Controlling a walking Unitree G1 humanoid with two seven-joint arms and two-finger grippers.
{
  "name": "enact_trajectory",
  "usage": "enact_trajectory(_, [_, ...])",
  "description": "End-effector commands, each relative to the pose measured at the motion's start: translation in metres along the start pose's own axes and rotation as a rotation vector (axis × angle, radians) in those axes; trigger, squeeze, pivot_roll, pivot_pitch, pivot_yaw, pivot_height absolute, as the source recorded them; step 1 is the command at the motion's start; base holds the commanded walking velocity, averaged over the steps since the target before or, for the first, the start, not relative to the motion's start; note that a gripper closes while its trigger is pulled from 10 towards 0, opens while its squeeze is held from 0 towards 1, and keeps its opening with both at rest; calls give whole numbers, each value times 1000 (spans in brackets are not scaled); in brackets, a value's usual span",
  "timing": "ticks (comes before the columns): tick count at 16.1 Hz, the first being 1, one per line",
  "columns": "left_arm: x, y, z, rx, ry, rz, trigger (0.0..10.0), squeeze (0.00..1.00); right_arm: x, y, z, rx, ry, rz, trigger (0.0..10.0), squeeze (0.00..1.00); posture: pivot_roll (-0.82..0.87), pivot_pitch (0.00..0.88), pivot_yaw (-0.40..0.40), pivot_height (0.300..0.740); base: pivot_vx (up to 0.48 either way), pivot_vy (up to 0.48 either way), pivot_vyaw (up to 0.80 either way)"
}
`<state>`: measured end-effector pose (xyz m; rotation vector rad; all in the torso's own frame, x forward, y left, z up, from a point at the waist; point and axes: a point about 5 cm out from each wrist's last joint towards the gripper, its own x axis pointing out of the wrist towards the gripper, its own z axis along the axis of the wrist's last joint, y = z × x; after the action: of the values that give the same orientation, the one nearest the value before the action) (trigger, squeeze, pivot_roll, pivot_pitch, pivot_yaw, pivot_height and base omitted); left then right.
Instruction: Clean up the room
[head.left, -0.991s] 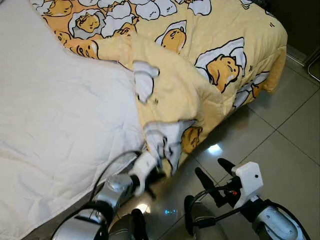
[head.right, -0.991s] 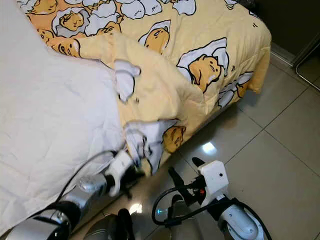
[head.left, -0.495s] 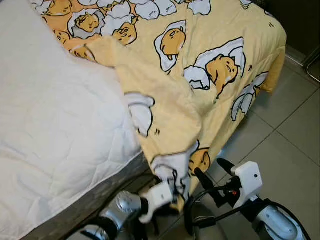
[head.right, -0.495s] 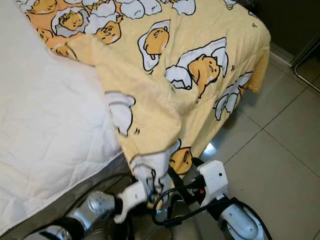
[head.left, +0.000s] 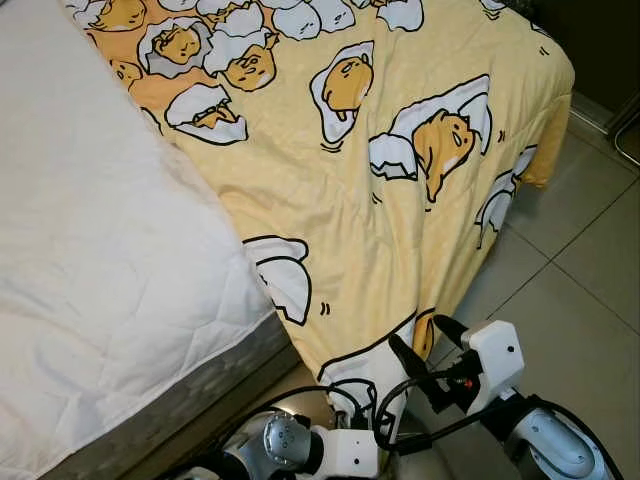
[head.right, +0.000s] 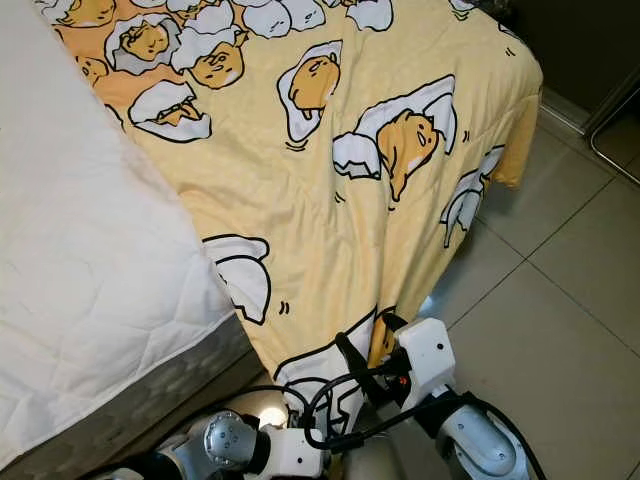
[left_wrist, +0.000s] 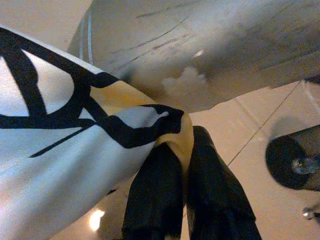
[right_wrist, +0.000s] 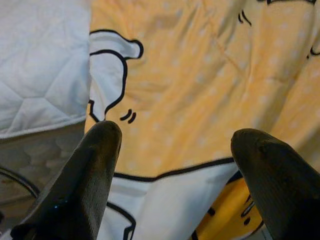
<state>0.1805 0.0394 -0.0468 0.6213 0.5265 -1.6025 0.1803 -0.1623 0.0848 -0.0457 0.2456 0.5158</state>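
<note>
A yellow blanket printed with cartoon egg figures covers the far side of the bed and hangs over its corner. My left gripper is shut on the blanket's black-lined corner, low by the floor in front of the bed. In the eye views that corner hangs just above my left wrist. My right gripper is open, close in front of the hanging blanket edge, with nothing between its fingers. The blanket lies nearly flat, without a folded flap.
The bare white quilted mattress takes up the left, with its grey side facing me. Glossy beige floor tiles spread to the right of the bed. A dark wall and a metal frame stand at the far right.
My left gripper has pulled the blanket corner down off the mattress and rightward toward the floor. The bunched fold has opened out and the blanket lies flat. My right arm has stayed put.
</note>
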Motion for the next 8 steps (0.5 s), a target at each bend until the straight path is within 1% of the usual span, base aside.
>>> enact_trajectory(1, [3, -10, -6, 14, 35, -34, 0, 0, -2, 2, -6, 16, 25, 17, 10000, 0, -346, 256, 64, 740, 0, 0, 0])
enact_trajectory(2, [2, -10, -7, 33, 48, -36, 0, 0, -3, 3, -6, 16, 25, 17, 10000, 0, -346, 256, 65, 740, 0, 0, 0])
enact_trajectory(3, [4, -17, -12, 158, 112, -75, 0, 0, -3, 3, -7, 17, 27, 18, 10000, 0, -344, 256, 65, 740, 0, 0, 0])
enact_trajectory(4, [6, -19, -12, 210, 127, -80, 0, 0, -3, 4, -8, 17, 28, 19, 10000, 0, -342, 255, 66, 740, 0, 0, 0])
enact_trajectory(5, [9, -20, -9, 237, 128, -68, 0, 0, -2, 4, -8, 17, 28, 19, 10000, 0, -342, 254, 65, 740, 0, 0, 0])
enact_trajectory(6, [10, -19, -8, 236, 125, -55, 0, 0, -1, 4, -7, 16, 26, 20, 10000, 0, -342, 254, 64, 740, 0, 0, 0])
enact_trajectory(7, [12, -17, -5, 241, 128, -27, 0, 0, -1, 4, -7, 16, 23, 20, 10000, 0, -342, 254, 64, 740, 0, 0, 0])
enact_trajectory(8, [14, -13, -3, 248, 138, 8, 275, 0, 0, 4, -6, 16, 21, 20, 10000, 0, -342, 253, 64, 740, 0, 0, 0])
